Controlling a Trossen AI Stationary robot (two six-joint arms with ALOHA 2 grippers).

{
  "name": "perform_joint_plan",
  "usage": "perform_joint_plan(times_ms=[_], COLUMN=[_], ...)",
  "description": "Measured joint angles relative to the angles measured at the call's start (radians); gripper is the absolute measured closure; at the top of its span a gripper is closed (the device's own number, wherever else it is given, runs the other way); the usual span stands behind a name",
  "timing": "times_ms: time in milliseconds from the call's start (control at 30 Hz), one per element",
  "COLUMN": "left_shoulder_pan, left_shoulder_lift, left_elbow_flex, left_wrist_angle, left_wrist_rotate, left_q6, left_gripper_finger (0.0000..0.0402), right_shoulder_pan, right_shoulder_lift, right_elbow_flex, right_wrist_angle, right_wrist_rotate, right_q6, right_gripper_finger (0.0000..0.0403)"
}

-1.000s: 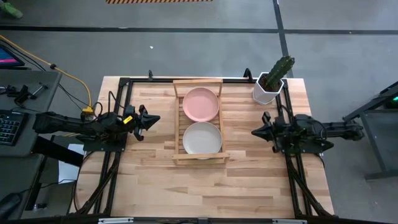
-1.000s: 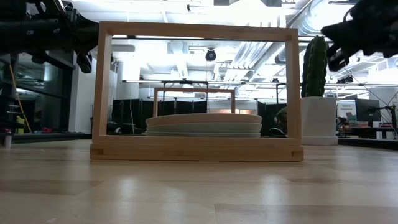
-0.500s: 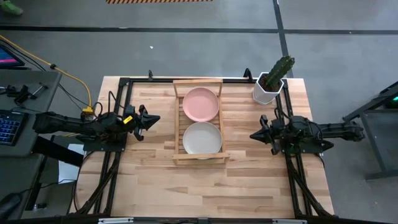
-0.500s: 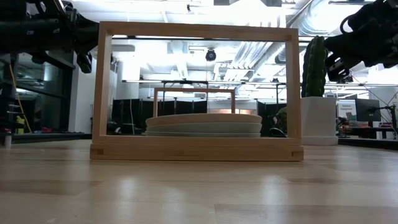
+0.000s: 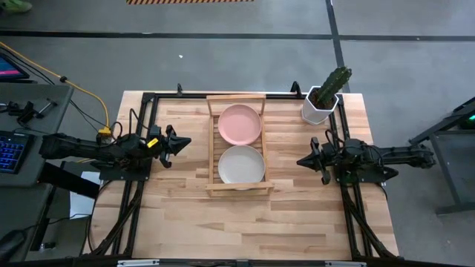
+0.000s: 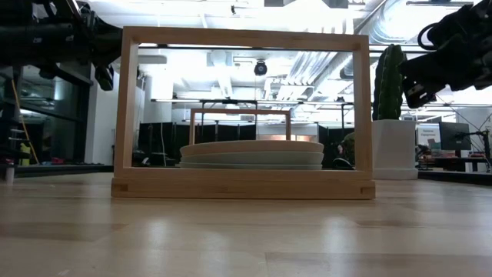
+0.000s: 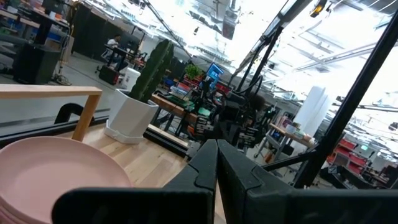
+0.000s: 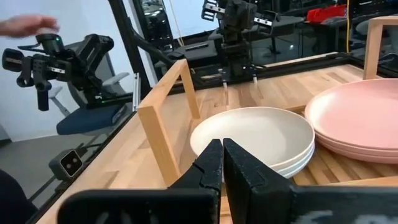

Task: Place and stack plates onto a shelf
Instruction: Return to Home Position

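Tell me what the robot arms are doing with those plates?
Neither arm is holding anything. Two stacks lie on the wooden shelf, a pink plate topping one and a cream plate topping the other. The left hand and the right hand hang shut beside the shelf, one on each side.

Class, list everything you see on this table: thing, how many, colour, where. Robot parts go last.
Table: one, light wood, under everything.
Shelf: one, light wood, middle of the table.
Pink plates: one stack, more than one plate, on the shelf's end nearer the plant pot.
Cream plate: one, on top of the stack at the shelf's other end.
Pale plates: two, under the cream plate.
Plant pot: one, white, at the table's corner on the right arm's side.
Cactus: one, green, in the pot.
Left gripper: black, shut, beside the shelf, holding nothing.
Right gripper: black, shut, beside the shelf, holding nothing.
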Motion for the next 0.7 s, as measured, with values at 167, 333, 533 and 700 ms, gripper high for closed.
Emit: perform_joint_plan(times_ms=[167, 333, 533, 700], left_shoulder_pan=[0.0, 0.0, -0.001, -0.014], left_shoulder_lift=[0.0, 0.0, -0.015, -0.145], left_elbow_flex=[0.0, 0.0, 0.0, 0.001], left_wrist_angle=[-0.007, -0.016, -0.041, -0.152], left_wrist_rotate=[0.0, 0.0, 0.0, 0.008], left_q6=[0.0, 0.0, 0.0, 0.013], left_gripper_finger=[0.0401, 0.0401, 0.0401, 0.0401], right_shoulder_pan=[0.0, 0.0, 0.0, 0.0], right_shoulder_lift=[0.0, 0.0, 0.0, 0.0], right_elbow_flex=[0.0, 0.001, 0.001, 0.001], right_wrist_angle=[-0.001, -0.002, -0.003, -0.003], right_wrist_rotate=[0.003, 0.003, 0.003, 0.003], right_q6=[-0.002, 0.003, 0.005, 0.005], right_gripper_finger=[0.0403, 0.0403, 0.0403, 0.0403])
